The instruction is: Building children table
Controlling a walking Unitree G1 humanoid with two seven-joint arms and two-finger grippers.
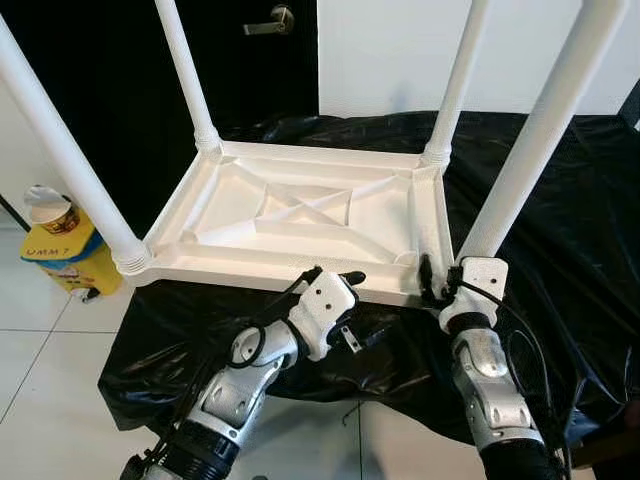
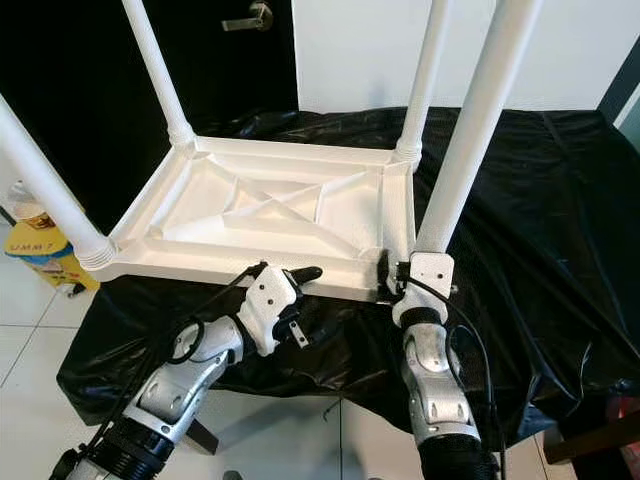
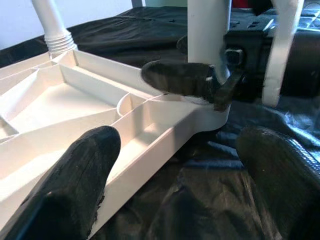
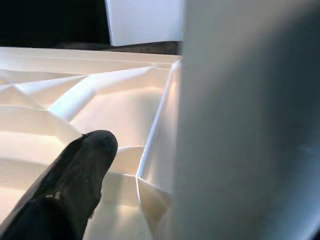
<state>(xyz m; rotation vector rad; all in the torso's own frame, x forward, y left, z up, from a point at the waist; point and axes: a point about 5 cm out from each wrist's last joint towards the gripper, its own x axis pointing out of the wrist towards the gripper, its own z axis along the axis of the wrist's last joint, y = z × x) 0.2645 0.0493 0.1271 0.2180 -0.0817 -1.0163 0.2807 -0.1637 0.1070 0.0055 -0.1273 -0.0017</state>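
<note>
White table leg (image 1: pixel 530 150) stands between the right tool's open fingers.

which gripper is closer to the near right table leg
Right. The right gripper is at the base of the near right leg, one finger either side. The left gripper is open at the tabletop's near edge, farther along it.

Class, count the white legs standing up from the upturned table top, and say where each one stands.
4, one at each corner: far left, far right, near left, and near right, whose base the right claw is open around. None appears hidden.
</note>
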